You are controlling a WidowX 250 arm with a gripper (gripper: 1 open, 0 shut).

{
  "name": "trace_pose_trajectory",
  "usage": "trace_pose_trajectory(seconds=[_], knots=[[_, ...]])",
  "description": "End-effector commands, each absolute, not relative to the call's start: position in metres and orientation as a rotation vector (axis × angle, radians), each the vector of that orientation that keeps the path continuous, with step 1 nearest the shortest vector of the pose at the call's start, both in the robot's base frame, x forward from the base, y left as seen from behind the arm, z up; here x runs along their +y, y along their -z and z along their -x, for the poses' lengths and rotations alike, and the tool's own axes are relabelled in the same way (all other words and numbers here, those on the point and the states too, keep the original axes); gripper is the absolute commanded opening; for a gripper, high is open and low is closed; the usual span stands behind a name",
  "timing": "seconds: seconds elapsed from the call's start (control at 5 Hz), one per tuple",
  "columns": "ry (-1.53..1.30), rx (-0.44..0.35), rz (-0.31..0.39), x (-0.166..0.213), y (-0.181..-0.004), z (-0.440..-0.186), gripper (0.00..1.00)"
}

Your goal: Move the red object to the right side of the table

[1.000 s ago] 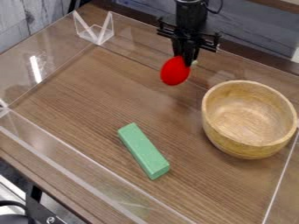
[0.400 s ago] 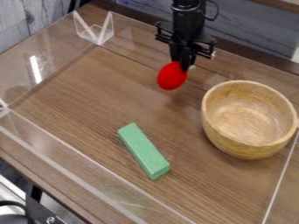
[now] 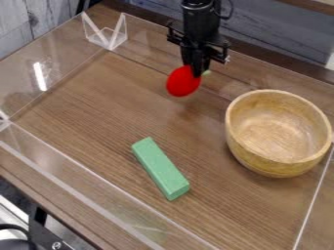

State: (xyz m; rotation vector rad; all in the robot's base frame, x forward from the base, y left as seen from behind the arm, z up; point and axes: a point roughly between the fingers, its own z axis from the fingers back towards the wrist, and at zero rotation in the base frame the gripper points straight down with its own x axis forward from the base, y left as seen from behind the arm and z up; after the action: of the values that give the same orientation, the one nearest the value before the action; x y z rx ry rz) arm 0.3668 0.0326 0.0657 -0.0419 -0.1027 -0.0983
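Observation:
The red object [image 3: 183, 83], small and rounded, is at the back middle of the table [image 3: 104, 112], left of the wooden bowl. My gripper [image 3: 196, 68] points straight down right over it. Its dark fingers are shut on the red object's top, which they hide. The object's underside is close to the wood; whether it touches, I cannot tell.
A wooden bowl [image 3: 278, 132] stands at the right. A green rectangular block [image 3: 159, 167] lies at the front middle. Low clear acrylic walls [image 3: 46, 73] run round the table's edges, and a small clear stand [image 3: 104, 32] sits at the back left corner.
My gripper and the red object in it have shifted together a little to the left in the picture. The bowl and green block have not moved.

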Motion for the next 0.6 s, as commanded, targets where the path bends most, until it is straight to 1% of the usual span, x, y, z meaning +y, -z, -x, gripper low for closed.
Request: trace_pose_trajectory(seconds=[0.0, 0.4], knots=[[0.069, -0.190, 0.024, 0.0168, -0.0907, -0.3768, 0.00], [0.139, -0.198, 0.026, 0.0108, -0.0881, -0.3726, 0.00]])
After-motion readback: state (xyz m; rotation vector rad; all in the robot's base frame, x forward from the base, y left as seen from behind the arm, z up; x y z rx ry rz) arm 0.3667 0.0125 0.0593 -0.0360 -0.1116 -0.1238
